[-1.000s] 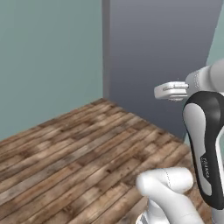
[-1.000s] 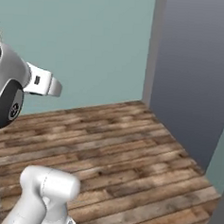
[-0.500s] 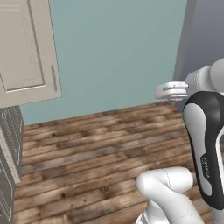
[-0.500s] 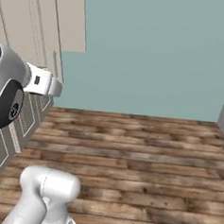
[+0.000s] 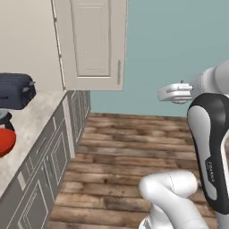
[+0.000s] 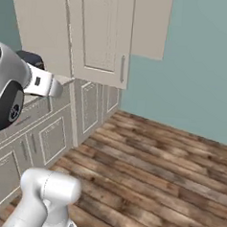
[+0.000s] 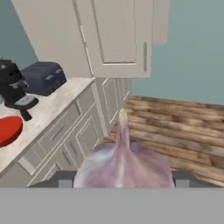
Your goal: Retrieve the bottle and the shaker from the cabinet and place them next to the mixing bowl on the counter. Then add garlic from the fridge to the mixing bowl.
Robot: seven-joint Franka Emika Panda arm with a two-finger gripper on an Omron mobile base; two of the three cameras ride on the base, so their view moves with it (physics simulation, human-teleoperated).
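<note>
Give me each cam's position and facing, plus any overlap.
Left base view: behind-left of arm, facing counter end, open cabinet door and floor; arm at right.
Right base view: behind-right, same door and floor; arm at left.
Hand view: along end effector, garlic in front, counter with bowl beyond.
Shared: the door, the counter.

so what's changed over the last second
The base has turned: both base views swung from bare wall and a flat grey panel, across the wood floor, to the counter with its cabinet door. The red bowl and a dark toaster have come into view. That is camera motion, not the things moving. Unchanged: the arm's pose, and the garlic stays held in the gripper.
</note>
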